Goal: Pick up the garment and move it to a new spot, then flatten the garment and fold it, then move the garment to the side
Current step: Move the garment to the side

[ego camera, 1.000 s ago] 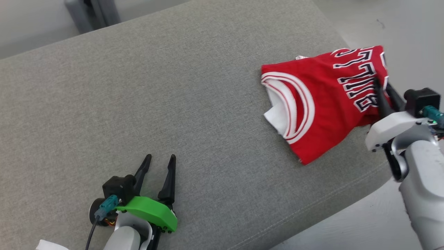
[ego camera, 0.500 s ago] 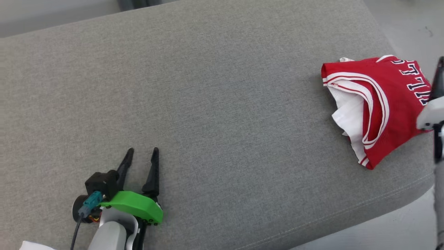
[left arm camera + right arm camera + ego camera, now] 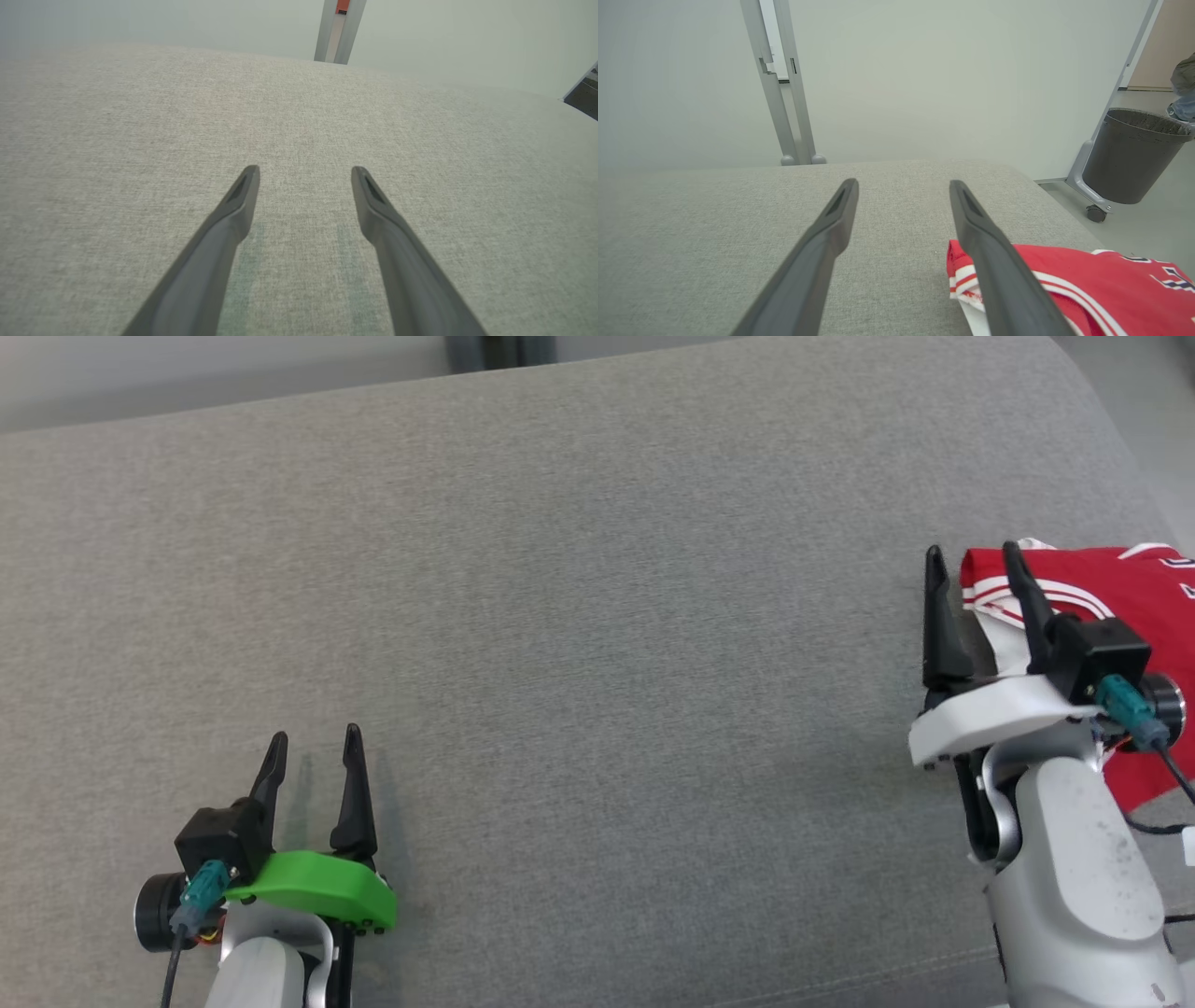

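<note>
The garment is a red jersey point(image 3: 1125, 588) with white trim and dark lettering, lying folded at the right end of the grey cushion point(image 3: 597, 616). In the right wrist view the jersey point(image 3: 1087, 280) lies low on the right, partly behind the right finger. My right gripper point(image 3: 971, 553) is open over the jersey's collar end, one finger over the cloth and one over bare cushion, with nothing held. In its own view the right gripper point(image 3: 903, 183) has its fingers well apart. My left gripper point(image 3: 313, 735) is open above the cushion at the near left, and the left gripper point(image 3: 304, 169) is empty.
The cushion's rounded right edge runs just past the jersey. Beyond the cushion stand a grey metal post point(image 3: 784, 93), a dark bin point(image 3: 1129, 158) and a frame leg on a caster point(image 3: 1094, 212). Part of a person point(image 3: 1183, 93) shows at the far right.
The head camera has turned, so the jersey now sits at the picture's right edge. My right gripper has left the jersey's lettered end and stands open at its collar end.
</note>
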Tool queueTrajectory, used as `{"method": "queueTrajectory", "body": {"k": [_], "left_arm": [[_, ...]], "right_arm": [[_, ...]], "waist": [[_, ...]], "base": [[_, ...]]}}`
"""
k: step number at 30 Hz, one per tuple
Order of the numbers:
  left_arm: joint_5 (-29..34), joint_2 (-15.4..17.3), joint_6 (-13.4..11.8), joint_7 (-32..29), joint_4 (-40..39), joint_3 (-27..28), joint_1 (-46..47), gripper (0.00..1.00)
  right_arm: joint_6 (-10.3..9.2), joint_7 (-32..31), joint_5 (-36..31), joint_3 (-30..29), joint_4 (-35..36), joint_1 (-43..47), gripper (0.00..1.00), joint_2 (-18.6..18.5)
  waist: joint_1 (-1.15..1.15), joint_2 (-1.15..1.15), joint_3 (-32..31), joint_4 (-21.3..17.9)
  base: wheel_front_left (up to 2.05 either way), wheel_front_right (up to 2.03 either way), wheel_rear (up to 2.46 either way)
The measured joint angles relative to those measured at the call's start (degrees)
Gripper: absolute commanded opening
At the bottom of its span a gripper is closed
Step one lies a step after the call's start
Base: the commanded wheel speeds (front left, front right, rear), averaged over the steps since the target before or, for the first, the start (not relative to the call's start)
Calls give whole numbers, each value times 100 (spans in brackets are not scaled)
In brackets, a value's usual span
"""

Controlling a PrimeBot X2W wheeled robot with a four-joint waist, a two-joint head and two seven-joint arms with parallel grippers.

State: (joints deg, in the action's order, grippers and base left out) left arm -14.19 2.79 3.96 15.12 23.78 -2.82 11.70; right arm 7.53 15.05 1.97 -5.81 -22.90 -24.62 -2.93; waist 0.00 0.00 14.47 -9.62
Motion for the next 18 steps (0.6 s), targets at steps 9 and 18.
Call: {"method": "queueTrajectory", "body": {"k": [9,18], "left_arm": [[22,-1,-231,0,-144,75,-213,100],[166,1,-292,0,-301,326,-540,100]], "right_arm": [[0,0,482,349,-109,545,100,14],[0,0,667,431,-282,743,100,9]], "waist": [[0,0,-269,710],[0,0,-784,1099]], "base": [[0,0,0],[0,0,0]]}}
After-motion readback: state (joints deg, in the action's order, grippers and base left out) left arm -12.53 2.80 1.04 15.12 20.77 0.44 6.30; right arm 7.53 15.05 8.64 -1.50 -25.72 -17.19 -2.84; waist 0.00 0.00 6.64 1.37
